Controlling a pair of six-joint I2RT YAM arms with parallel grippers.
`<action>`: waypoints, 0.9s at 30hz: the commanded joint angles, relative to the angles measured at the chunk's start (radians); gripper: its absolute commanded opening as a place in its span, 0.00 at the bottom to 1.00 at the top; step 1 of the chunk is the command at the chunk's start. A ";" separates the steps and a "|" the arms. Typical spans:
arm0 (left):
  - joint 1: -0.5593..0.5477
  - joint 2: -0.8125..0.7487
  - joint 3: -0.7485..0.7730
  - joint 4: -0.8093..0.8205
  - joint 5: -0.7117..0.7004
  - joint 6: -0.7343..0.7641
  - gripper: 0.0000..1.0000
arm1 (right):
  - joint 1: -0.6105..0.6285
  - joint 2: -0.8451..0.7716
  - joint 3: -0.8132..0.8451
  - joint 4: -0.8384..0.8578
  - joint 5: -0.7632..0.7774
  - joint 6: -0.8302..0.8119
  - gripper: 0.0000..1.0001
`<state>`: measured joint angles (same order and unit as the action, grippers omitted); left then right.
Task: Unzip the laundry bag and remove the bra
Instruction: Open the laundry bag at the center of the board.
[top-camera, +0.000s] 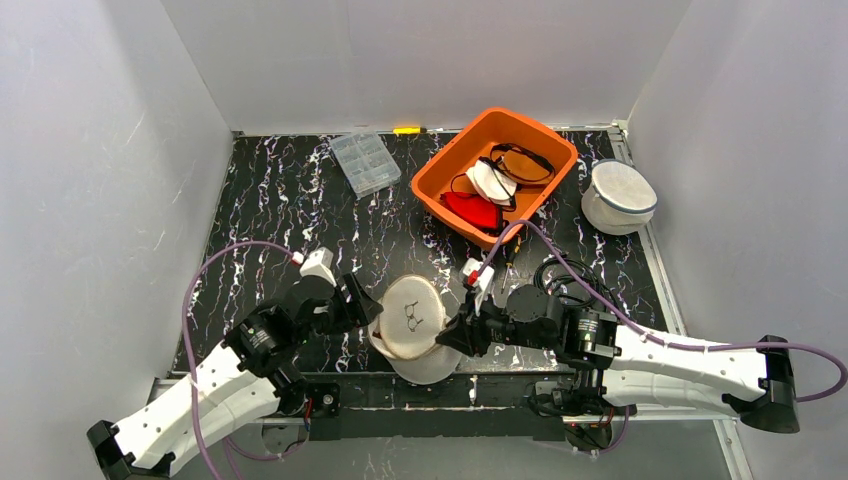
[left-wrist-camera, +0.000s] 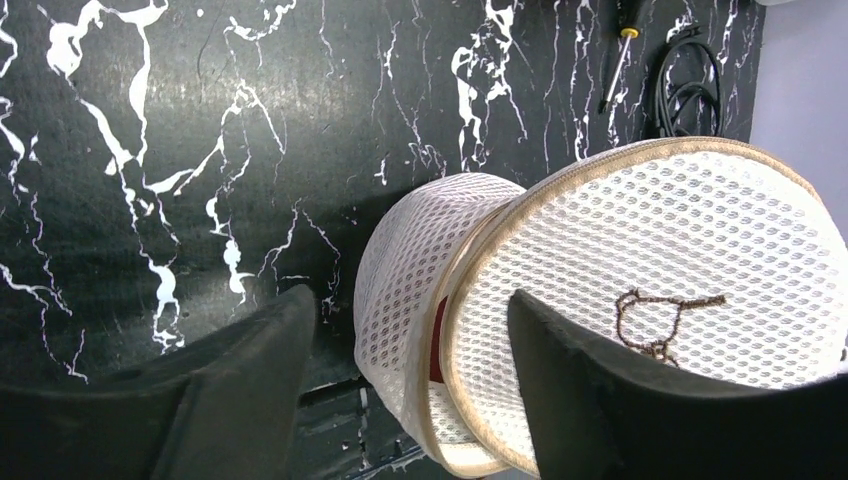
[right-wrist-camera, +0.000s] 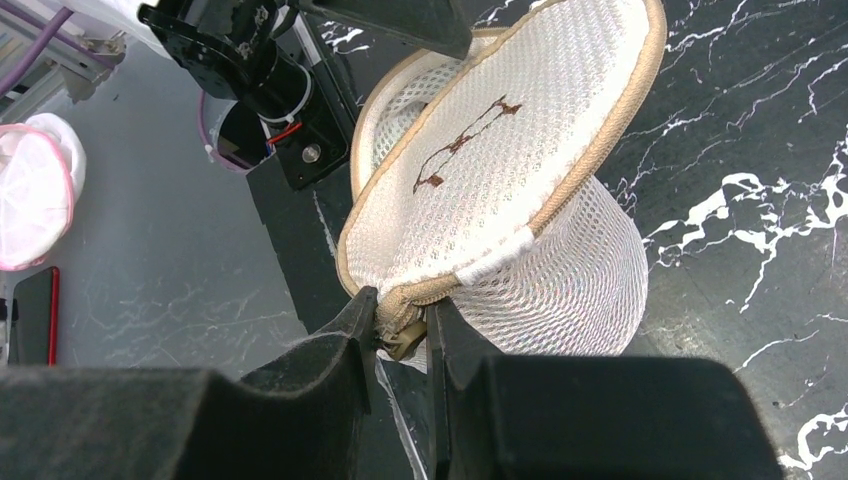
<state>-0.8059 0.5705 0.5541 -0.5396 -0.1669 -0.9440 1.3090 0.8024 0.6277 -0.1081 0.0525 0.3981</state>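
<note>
Standing open, the left hand (top-camera: 366, 310) has its jaws spread wide at the side of the bag (top-camera: 412, 318), gripping nothing. The bag sits at the near edge of the bench (top-camera: 280, 200), its lid partly unzipped and tilted up. The right hand (right-wrist-camera: 402, 305) pinches its tan rim at the zip pull (right-wrist-camera: 400, 340).

Bench (top-camera: 270, 210) open along left edge, far to near, clear box (top-camera: 365, 163) and orange bin (top-camera: 445, 165) by far edge, mesh pod (top-camera: 618, 197) at right edge, cable loop (top-camera: 562, 272) mid-right, laundry bag (top-camera: 412, 320) at near edge centre
</note>
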 joint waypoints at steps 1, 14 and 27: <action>0.006 -0.002 -0.026 -0.044 0.016 0.013 0.63 | -0.003 -0.025 -0.013 0.045 0.008 0.014 0.01; 0.006 0.101 0.002 -0.015 0.075 0.069 0.00 | -0.002 -0.022 0.031 0.017 0.015 0.032 0.33; 0.005 0.051 0.179 -0.162 -0.003 0.111 0.00 | -0.003 -0.086 0.165 -0.136 0.269 0.158 0.99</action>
<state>-0.8059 0.6289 0.6704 -0.6342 -0.1303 -0.8623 1.3090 0.7422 0.7357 -0.1986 0.1928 0.4969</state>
